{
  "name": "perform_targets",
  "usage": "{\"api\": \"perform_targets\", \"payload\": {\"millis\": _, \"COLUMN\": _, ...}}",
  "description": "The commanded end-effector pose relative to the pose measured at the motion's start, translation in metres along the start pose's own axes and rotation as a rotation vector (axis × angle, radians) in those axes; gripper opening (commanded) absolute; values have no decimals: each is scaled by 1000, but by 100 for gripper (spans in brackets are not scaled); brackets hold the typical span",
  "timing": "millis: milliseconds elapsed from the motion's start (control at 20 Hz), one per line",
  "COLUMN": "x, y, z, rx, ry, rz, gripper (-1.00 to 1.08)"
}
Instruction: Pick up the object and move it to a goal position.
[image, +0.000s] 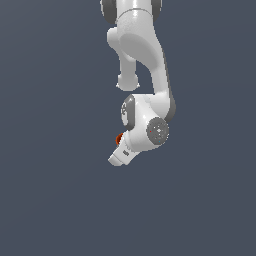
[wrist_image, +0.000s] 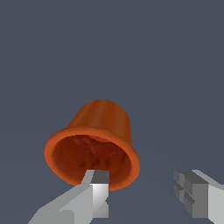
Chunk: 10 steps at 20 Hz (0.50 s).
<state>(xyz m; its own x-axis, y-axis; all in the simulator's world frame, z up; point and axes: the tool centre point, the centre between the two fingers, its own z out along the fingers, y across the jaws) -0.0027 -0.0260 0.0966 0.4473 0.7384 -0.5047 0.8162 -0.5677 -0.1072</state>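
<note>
So the thing to look at here is how the small orange-red cup-shaped object with the flared rim sits relative to the white arm's claw. It's not centred in the gap. In the wrist view the claw is spread wide, both grey fingertips apart with plain grey table showing between them, and nothing is pinched. One fingertip overlaps the cup's rim in the picture. Whether it's actually touching the rim or just passing in front of it, I can't tell. The other fingertip is well apart from the cup.

The cup itself is lying tipped over, mouth facing back toward the camera, closed bottom pointing away. From the middle of the claw it's off around 10 o'clock as that picture reads, so its long axis runs roughly along the reach direction and not across the gap.

From the exterior view you barely see it: just a sliver of orange-red peeking out at about 9 o'clock of the white hand, right against it. The hand is angled down and toward the exterior view's left, and the fingers are hidden from that side.

My guess is the claw needs to slide sideways toward the cup so the body ends up between both fingertips before closing. Close as it stands and I'd expect it to clip the rim and roll the cup away.
</note>
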Motion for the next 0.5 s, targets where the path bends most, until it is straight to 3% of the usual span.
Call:
{"api": "perform_targets", "payload": {"millis": 0, "x": 1, "y": 0, "z": 3, "rx": 2, "ry": -23, "rz": -39, "gripper": 28}}
{"api": "perform_targets", "payload": {"millis": 450, "x": 2, "y": 0, "z": 6, "rx": 6, "ry": -45, "rz": -74, "gripper": 28}}
